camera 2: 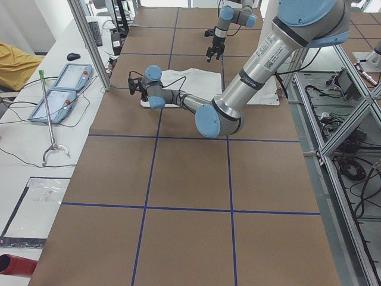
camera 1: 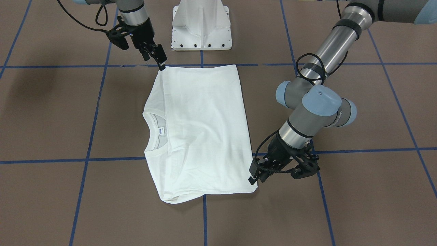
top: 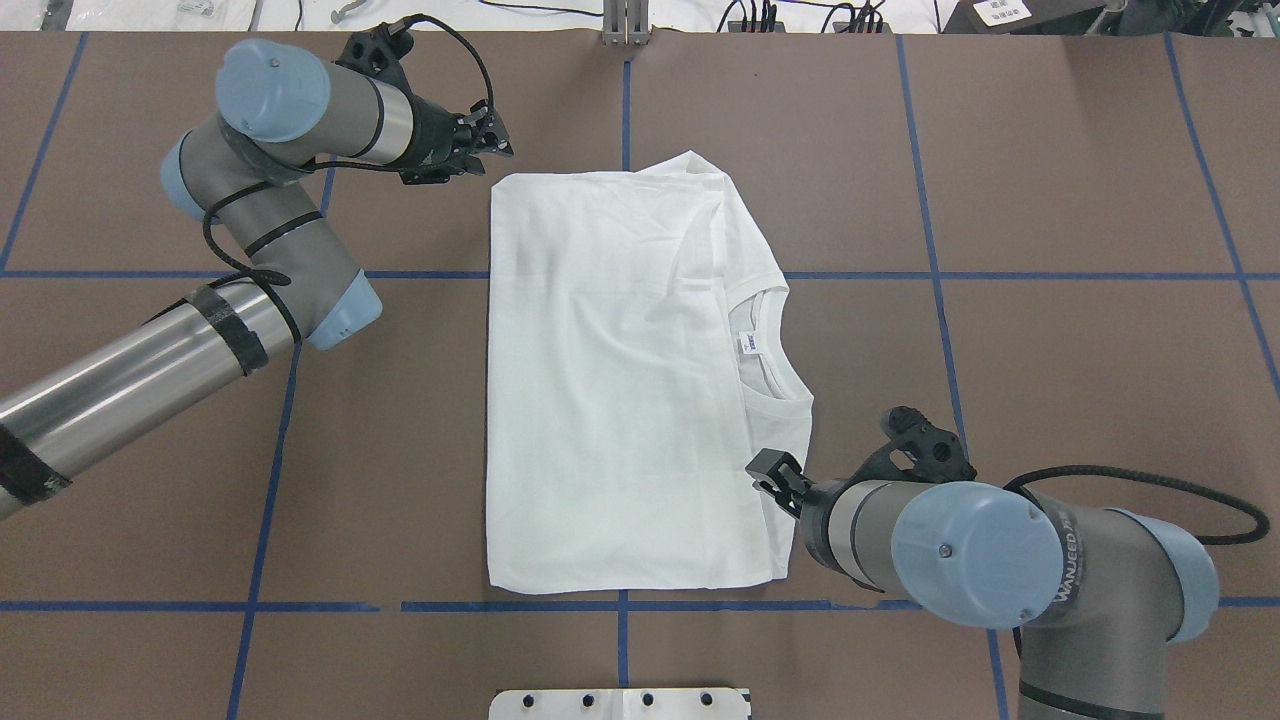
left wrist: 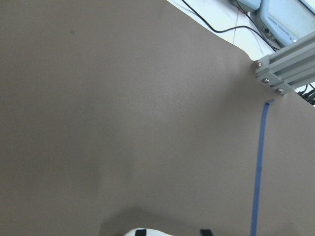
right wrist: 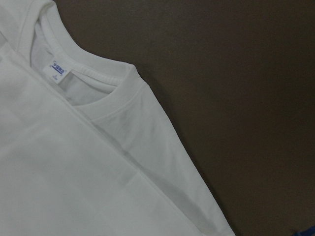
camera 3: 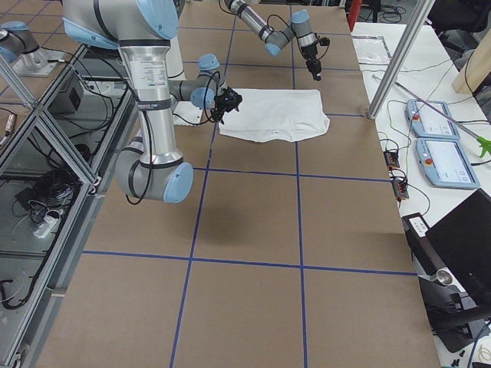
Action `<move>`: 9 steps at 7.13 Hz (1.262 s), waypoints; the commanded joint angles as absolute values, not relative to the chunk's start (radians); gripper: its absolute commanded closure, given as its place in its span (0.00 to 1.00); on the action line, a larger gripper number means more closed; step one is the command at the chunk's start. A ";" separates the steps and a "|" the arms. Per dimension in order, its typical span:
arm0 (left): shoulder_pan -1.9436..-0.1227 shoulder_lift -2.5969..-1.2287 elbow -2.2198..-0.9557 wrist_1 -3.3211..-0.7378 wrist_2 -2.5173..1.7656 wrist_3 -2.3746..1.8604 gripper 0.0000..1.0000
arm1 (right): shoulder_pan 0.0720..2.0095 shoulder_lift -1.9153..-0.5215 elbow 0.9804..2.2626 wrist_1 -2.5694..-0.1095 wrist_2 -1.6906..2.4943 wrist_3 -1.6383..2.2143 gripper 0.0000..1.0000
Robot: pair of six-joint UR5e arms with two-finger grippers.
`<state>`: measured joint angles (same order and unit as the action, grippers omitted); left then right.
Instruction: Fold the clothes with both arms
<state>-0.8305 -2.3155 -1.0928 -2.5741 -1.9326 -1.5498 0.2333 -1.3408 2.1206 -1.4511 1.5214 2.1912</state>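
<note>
The white T-shirt (camera 1: 201,130) lies flat and folded into a rectangle on the brown table, and also shows in the overhead view (top: 620,400). Its ribbed collar and neck label (top: 752,345) point to the robot's right; the label also shows in the right wrist view (right wrist: 56,73). Printed text shows on the label. My left gripper (top: 492,135) is at the shirt's far left corner and also shows in the front view (camera 1: 253,174). Its fingertips (left wrist: 140,231) stand apart, open, with a bit of white cloth between them. My right gripper (top: 770,470) is at the near right corner, open, and also shows in the front view (camera 1: 160,63).
The white pedestal base (camera 1: 201,27) stands just behind the shirt on the robot's side. Blue tape lines (top: 625,275) grid the table. An aluminium post (camera 2: 89,42) and teach pendants (camera 2: 62,86) stand at the table's far edge.
</note>
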 commanded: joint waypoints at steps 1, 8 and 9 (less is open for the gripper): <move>-0.830 -2.296 -1.123 -2.572 -1.945 -1.551 0.49 | 0.201 -1.338 2.063 -1.443 1.497 2.183 0.00; -0.827 -2.267 -1.123 -2.586 -1.944 -1.548 0.46 | 0.167 -1.299 1.990 -1.440 1.514 2.158 0.07; -0.827 -2.267 -1.123 -2.588 -1.944 -1.548 0.46 | 0.169 -1.299 1.988 -1.442 1.514 2.157 0.08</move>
